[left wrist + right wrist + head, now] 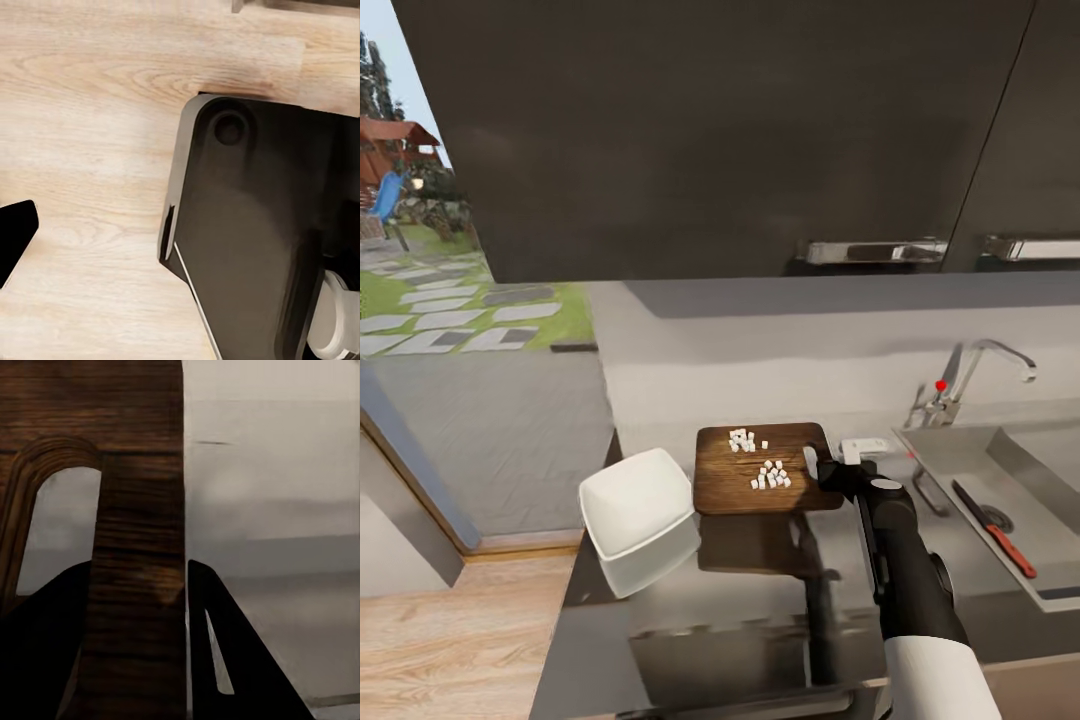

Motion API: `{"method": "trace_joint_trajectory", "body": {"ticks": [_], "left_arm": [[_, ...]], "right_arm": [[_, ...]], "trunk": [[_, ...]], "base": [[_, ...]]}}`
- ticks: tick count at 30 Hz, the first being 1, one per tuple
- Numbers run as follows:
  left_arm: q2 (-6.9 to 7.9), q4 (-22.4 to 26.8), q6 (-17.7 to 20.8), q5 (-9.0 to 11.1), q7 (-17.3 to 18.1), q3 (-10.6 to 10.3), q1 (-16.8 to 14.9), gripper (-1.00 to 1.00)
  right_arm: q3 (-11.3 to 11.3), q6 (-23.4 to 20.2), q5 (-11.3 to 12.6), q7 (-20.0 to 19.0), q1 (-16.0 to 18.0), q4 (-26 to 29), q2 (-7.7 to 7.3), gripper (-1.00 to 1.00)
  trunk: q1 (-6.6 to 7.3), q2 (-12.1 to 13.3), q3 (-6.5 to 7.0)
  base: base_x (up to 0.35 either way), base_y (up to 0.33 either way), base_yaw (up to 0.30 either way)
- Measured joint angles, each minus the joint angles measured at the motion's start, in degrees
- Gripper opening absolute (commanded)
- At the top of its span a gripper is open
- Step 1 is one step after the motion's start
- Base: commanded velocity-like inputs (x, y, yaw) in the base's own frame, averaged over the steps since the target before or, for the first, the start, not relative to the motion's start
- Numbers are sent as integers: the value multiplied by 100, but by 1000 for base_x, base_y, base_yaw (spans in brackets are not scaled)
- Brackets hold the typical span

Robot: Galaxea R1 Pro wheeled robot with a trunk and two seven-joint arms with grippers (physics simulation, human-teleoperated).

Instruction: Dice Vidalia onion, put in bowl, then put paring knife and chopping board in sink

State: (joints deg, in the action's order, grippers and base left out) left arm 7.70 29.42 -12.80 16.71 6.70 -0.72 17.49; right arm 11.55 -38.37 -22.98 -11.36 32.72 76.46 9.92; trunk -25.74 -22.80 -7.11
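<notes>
Bowl [637,515] sits white at the countertop's [760,600] left end, tilted toward me. Just right of it, chopping board [760,468] carrying diced onion [770,475] in two small heaps. My right gripper [830,468] is clamped on the board's handle end. Farther right, paring knife [993,527] lies in the sink [1050,475]. Left gripper's state: cannot tell.

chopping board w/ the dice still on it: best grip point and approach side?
Grip the chopping board by its right end strip beside the slot hole, coming from the sink side. That end overhangs nothing and is free of diced onion; the right hand already straddles that strip in the right wrist view.
</notes>
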Motion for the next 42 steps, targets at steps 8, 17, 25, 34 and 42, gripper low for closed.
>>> {"method": "trace_joint_trajectory", "body": {"ticks": [8, 17, 25, 34, 42], "left_arm": [[0, 0, 0, 0, 0, 0, 0, 100], [0, 0, 0, 0, 0, 0, 0, 100], [-5, 6, 0, 0, 2, 0, -1, 100], [-1, 6, 0, 0, 3, 0, -1, 100], [0, 10, 0, 0, 3, 0, -1, 100]], "right_arm": [[0, 0, -5, -1, 0, 0, 0, -100], [0, 1, -10, 1, -1, -1, 0, -100], [8, -2, 5, -5, 0, 1, 1, -100], [10, -11, -23, 0, 0, 10, 1, -100], [9, -11, -26, 2, 0, 10, 1, -100]], "trunk": [[0, 0, 72], [0, 1, 153], [0, 0, 225], [0, 0, 306], [0, 0, 378]], "base": [[0, 298, 0], [0, 298, 0], [0, 172, 0], [0, 4, 0], [0, 0, 0]]}}
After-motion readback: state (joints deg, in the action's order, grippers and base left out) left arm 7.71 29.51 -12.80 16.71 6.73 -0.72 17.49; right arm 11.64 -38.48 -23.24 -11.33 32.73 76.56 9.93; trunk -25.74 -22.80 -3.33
